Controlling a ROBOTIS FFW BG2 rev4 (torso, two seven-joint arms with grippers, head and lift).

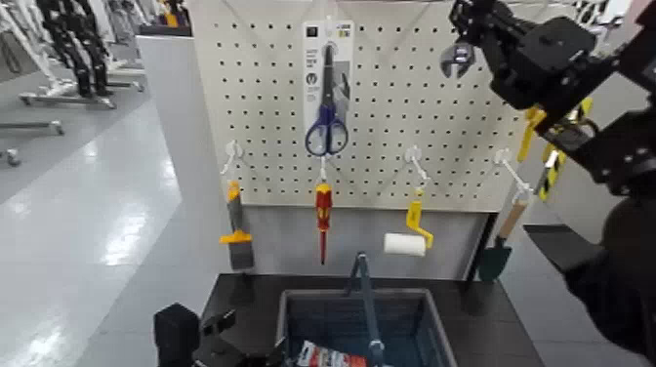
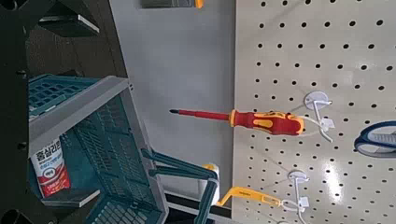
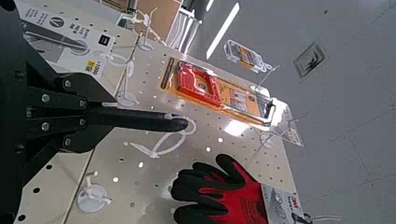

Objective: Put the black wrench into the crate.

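While the black wrench [image 1: 457,59] is clamped by the right gripper [image 1: 475,44] at two o'clock, the crate [image 1: 293,317] is recorded at six o'clock on a dark table [image 1: 249,298]; the left gripper is open.

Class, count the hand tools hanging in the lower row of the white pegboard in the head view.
4: orange-handled scraper leftmost, red-and-yellow screwdriver, yellow-handled paint roller, wooden-handled trowel rightmost. The right arm, holding the slim black wrench, may hide more.
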